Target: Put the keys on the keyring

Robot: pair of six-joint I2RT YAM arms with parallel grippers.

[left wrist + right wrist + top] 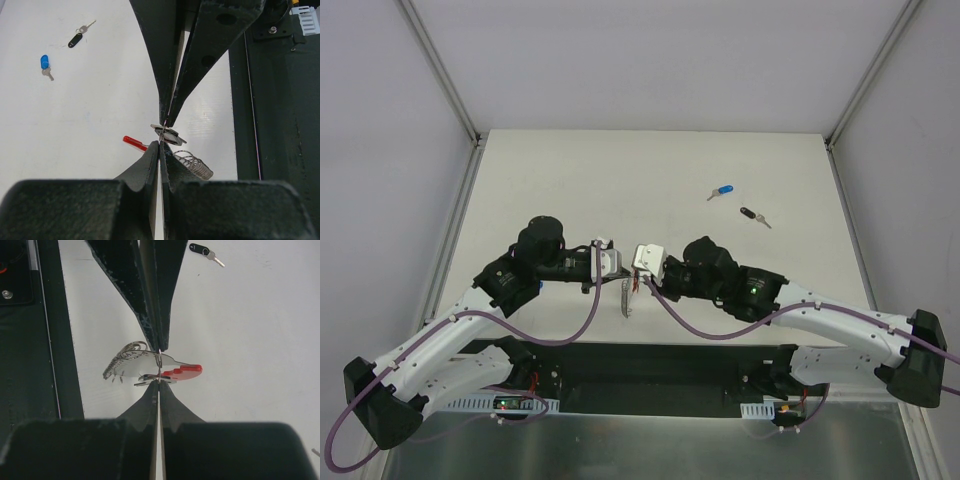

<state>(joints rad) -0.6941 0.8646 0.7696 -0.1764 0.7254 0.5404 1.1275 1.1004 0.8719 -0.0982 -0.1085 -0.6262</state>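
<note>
The keyring (627,297) hangs between my two grippers above the table's near middle. It is a bunch of silver links (120,362) with a red plastic part (186,371); both also show in the left wrist view, the links (196,166) and the red part (133,142). My left gripper (614,263) and my right gripper (641,262) meet tip to tip. Each is shut on a thin silver ring (158,361) of the keyring. A blue-headed key (722,191) and a black-headed key (752,215) lie on the table at the far right, apart from both grippers.
A dark strip (660,365) with the arm bases runs along the near table edge, right below the keyring. Grey walls with metal posts (448,80) close in the white table (570,180).
</note>
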